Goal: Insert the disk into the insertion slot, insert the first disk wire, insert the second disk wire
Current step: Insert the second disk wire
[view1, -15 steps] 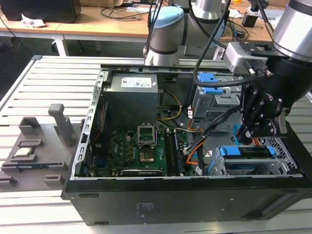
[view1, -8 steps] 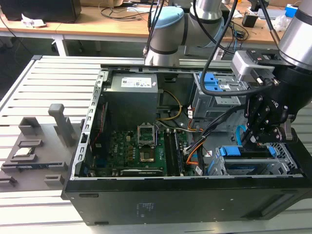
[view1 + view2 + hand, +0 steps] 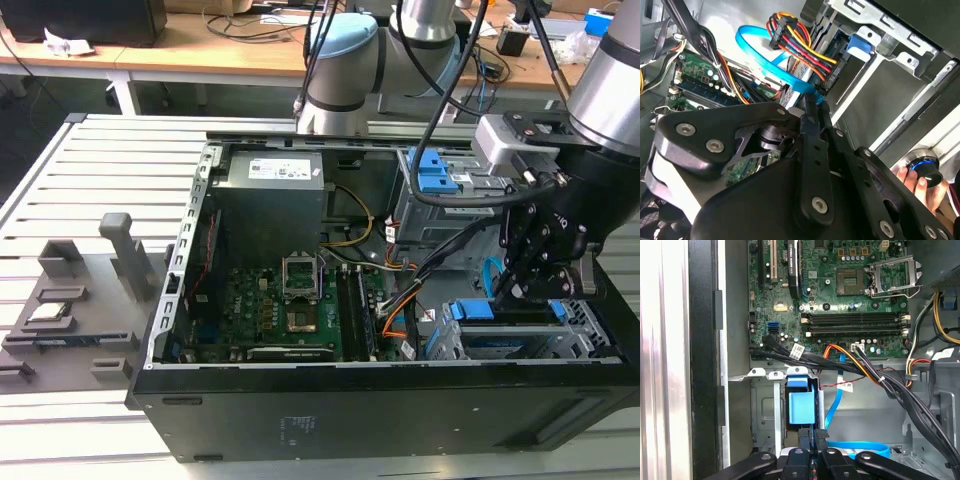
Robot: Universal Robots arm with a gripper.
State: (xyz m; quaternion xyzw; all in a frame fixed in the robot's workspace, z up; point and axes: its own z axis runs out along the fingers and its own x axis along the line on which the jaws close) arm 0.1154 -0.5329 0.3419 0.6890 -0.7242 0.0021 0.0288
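Green motherboard [image 3: 290, 300] inside the open black computer case [image 3: 380, 410], grey power supply [image 3: 270, 205] behind it, on a slatted tabletop [image 3: 90, 160]

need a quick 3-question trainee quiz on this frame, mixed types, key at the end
1. True or false: the silver-grey hard drive in its blue plastic carrier sits inside the silver perforated sheet-metal drive cage.
2. The gripper is shut on: A) the thin flat light-blue data cable; B) a memory stick; C) a screwdriver.
3. Fill in: the taller grey cage bears two ____ tabs.
Key: 1 true; 2 A; 3 blue.
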